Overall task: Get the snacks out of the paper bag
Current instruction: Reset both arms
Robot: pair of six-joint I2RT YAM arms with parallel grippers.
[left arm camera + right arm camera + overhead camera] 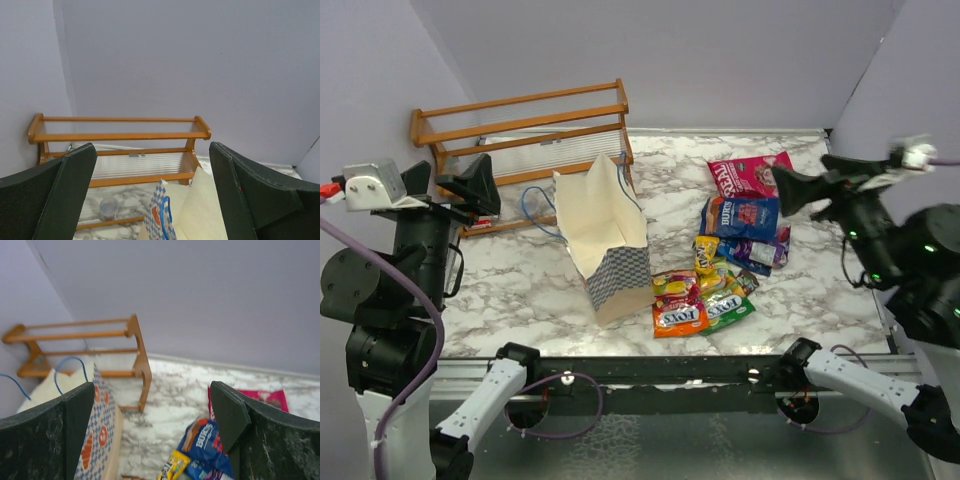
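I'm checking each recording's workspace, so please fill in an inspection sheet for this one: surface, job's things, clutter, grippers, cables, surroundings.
Surface: marble-patterned table, carrying the bag, packets and rack.
Job's things: paper bag sits left of centre. The pink packet, blue packet, purple packet and candy packs lie outside it, to its right.
Clutter: wooden rack at the far left, behind the bag.
Grippers: left gripper and right gripper are both open, empty and raised above the table.
Cables: purple cable runs along the left arm, off the table.
Surroundings: plain lavender walls; metal rail, dark beam and grey floor in front of the table.
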